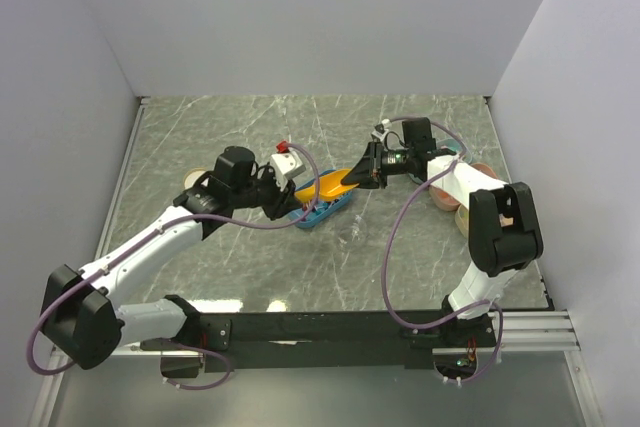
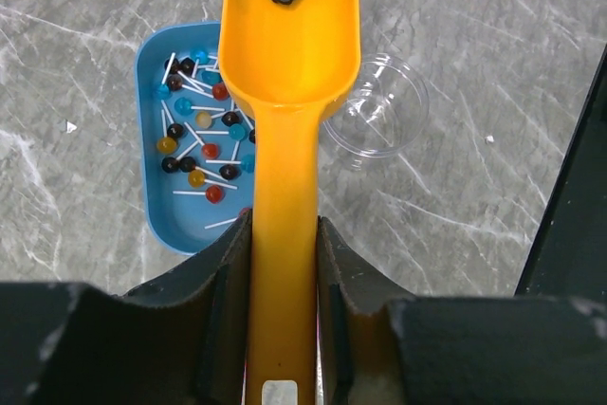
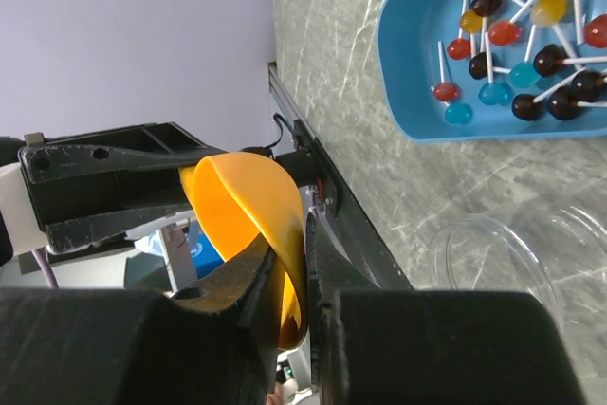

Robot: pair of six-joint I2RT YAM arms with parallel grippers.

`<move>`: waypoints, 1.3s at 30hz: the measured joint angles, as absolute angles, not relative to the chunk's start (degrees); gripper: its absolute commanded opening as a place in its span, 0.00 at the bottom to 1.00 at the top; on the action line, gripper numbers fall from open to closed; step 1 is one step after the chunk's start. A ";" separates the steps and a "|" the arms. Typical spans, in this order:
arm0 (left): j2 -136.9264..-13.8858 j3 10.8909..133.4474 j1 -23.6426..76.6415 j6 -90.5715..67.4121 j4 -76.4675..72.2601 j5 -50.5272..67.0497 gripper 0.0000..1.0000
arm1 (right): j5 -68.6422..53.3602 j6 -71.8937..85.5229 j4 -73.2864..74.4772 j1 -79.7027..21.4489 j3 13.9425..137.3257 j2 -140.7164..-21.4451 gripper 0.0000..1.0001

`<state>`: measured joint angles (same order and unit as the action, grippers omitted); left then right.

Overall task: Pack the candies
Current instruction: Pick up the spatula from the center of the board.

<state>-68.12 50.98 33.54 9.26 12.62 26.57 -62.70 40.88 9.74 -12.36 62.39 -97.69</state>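
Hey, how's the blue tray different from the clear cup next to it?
The blue tray is opaque and oblong; the clear cup is see-through and round. The tray holds lollipops; the cup is empty. The tray looks wider than the cup. Both rest on the marble table, side by side.
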 measured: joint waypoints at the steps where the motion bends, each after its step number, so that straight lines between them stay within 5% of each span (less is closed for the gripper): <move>1: -67.96 50.83 33.41 9.06 12.53 26.74 0.21 | -62.81 40.99 9.76 -12.45 62.39 -97.73 0.00; 15: -64.03 47.00 32.36 4.64 7.55 27.64 0.23 | -64.40 42.13 9.34 -12.93 62.39 -98.37 0.00; 20: -63.13 45.04 32.01 2.70 5.85 27.57 0.12 | -64.73 41.91 9.47 -13.32 62.39 -99.57 0.00; 26: -62.19 44.45 31.77 2.20 6.20 27.16 0.18 | -64.31 41.08 9.80 -14.09 63.02 -99.98 0.01; 30: -61.84 44.34 31.29 2.09 6.59 26.98 0.01 | -64.34 40.86 9.96 -14.66 64.16 -101.14 0.18; 35: -61.60 44.34 30.81 2.13 7.29 25.98 0.01 | -61.01 38.68 10.35 -14.46 64.88 -101.38 0.44; 39: -61.60 44.38 29.69 2.37 9.19 22.00 0.01 | -56.12 35.00 13.82 -13.58 68.40 -101.45 0.49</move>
<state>-61.60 44.38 29.69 2.37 9.19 22.00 -56.12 35.00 13.82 -13.58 68.40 -101.45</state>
